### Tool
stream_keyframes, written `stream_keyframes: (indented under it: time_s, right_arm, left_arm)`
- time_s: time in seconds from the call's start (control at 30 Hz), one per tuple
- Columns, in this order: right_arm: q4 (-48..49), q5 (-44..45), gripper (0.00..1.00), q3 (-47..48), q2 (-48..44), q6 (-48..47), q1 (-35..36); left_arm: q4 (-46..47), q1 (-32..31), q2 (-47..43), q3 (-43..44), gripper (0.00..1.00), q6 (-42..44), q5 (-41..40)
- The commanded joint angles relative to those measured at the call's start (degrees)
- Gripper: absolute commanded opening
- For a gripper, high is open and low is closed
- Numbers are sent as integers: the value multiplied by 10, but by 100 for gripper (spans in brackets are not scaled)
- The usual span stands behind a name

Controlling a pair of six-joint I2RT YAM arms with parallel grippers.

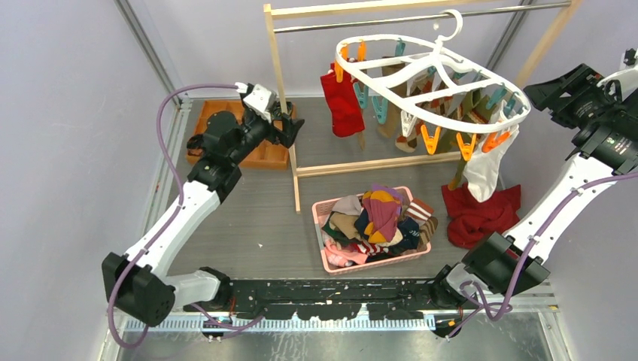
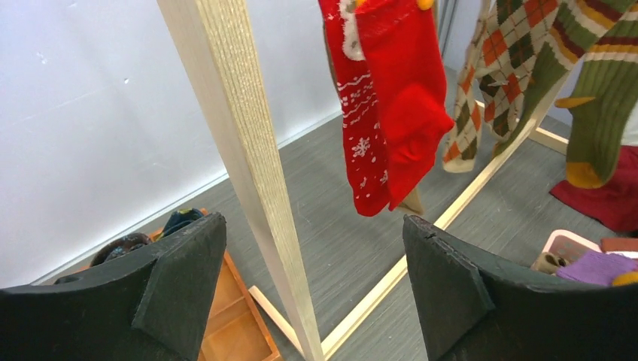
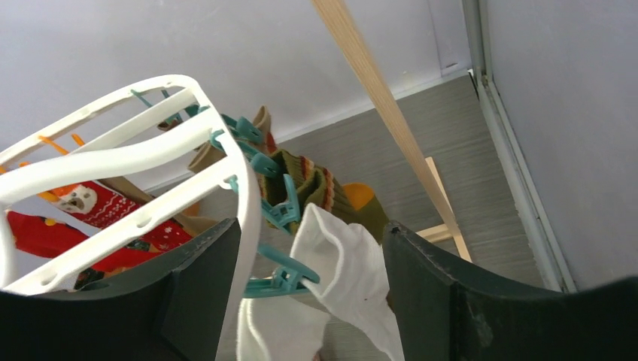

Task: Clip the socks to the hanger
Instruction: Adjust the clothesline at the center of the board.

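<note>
We find the hanger (image 1: 432, 83) suspended from the rack (image 1: 275, 60) at 1 o'clock on the bench (image 1: 248, 218), with red, argyle, green and white socks pegged to it. The loose socks (image 1: 380, 218) fill the pink basket (image 1: 319, 226) at 6 o'clock. The left hand (image 1: 295, 128), at 10 o'clock, is released and empty. The right hand (image 3: 308, 229), at 2 o'clock, is released beside the white sock (image 3: 338, 271).

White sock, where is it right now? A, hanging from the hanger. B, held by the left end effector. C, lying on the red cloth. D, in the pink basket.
A: the white sock hangs from the rim of the hanger.
</note>
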Motion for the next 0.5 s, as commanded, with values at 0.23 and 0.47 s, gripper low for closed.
stream_keyframes:
  time_s: [0.23,0.47]
  right_arm:
    - [9,20,76,-55,-9,-79,-25]
    - [18,21,75,-94,6,-99,-25]
  left_arm:
    - [109,22,84,31,69,-19,5]
    - [135,22,97,34,30,-1,-106]
